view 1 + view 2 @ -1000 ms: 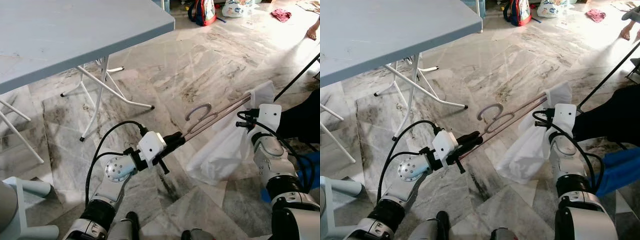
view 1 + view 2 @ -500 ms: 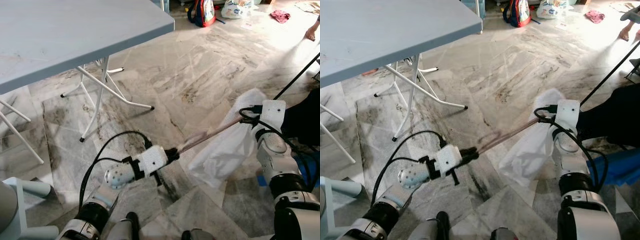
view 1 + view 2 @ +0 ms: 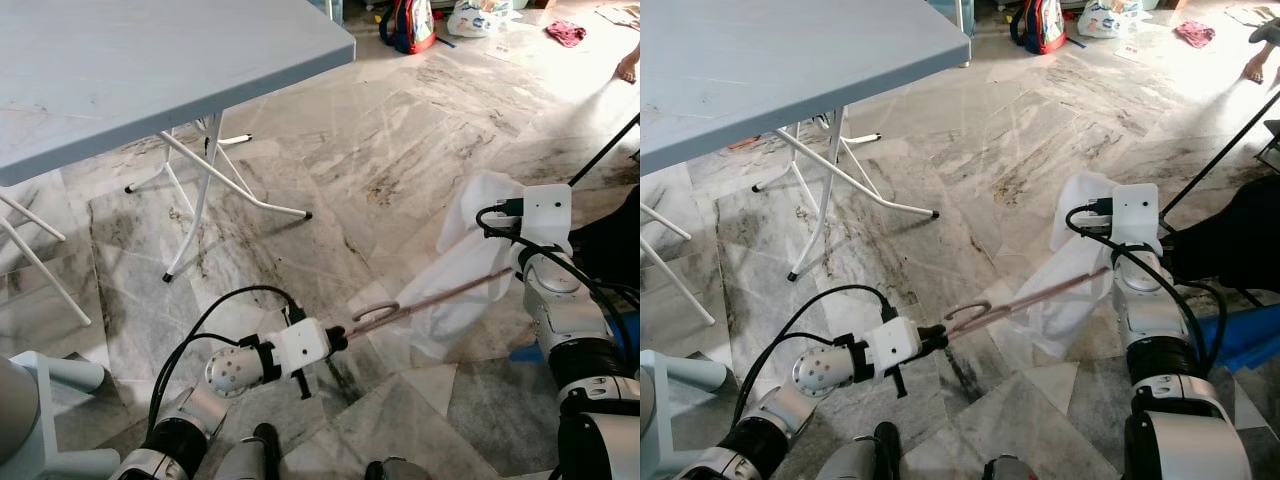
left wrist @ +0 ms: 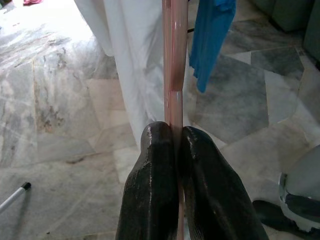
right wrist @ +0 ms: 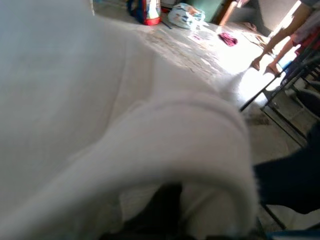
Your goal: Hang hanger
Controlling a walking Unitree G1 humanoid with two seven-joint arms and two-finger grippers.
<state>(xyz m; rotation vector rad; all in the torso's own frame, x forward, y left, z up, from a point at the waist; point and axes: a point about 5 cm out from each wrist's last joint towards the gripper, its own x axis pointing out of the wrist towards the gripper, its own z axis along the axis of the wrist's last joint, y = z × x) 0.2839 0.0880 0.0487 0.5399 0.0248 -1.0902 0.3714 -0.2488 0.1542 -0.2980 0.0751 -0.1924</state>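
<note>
Left pincer clamped tight on one end of the pink hanger, low over the marble floor, hook curling up just past the fingertips. Hanger runs across to the right arm, white garment draped over it. Right pincer buried in the cloth, cannot tell its opening. Grey table edge overhangs at left; open floor beyond. No legible writing.
</note>
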